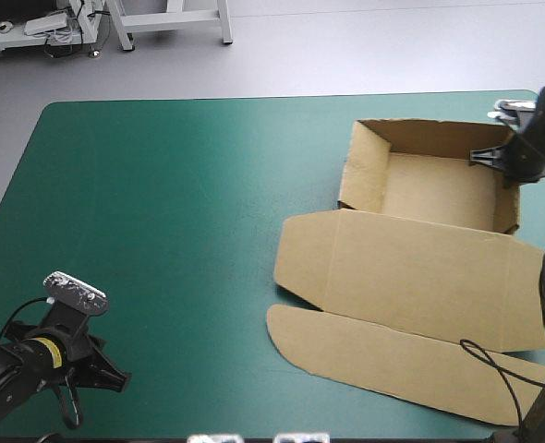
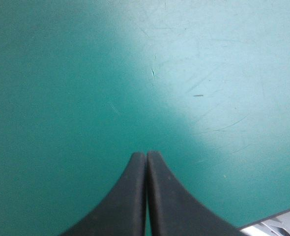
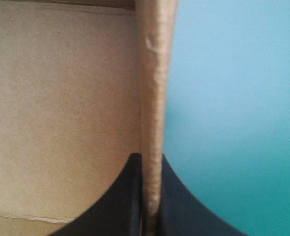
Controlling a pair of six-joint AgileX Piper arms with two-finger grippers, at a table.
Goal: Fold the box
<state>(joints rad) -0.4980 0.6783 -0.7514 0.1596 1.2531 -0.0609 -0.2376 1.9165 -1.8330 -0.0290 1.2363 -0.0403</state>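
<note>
Presently the box [image 1: 434, 189] is found on the right half of the teal-green cover [image 1: 162, 231], at about 2 o'clock from its middle, as an open tray with the lid [image 1: 411, 272] laid flat. The right side wall [image 3: 155, 98] of the tray is pinched by the right gripper [image 3: 150, 160]. Its black fingers are all but shut, with only the thickness of the board between them, one finger inside the tray and the other outside over the cover. The step in hand is judged to be the pulling of the whole box by this wall. It is best done if the wall is kept upright and pulled steadily, so that the tray is drawn along and the board not bent off its scored line. The grip should be eased only once the box has been brought to its place. The tray's mouth is turned upward. The long axis of the sheet is laid nearly along the 12-to-6 line, with the near end swung slightly toward 7; the lid and its rounded tuck flap [image 1: 393, 355] are pointed toward 6 o'clock. Well apart, at about 8 o'clock, the left gripper [image 2: 146, 155] is held over bare cover, its fingers pressed together in one pointed arch with nothing between them.
</note>
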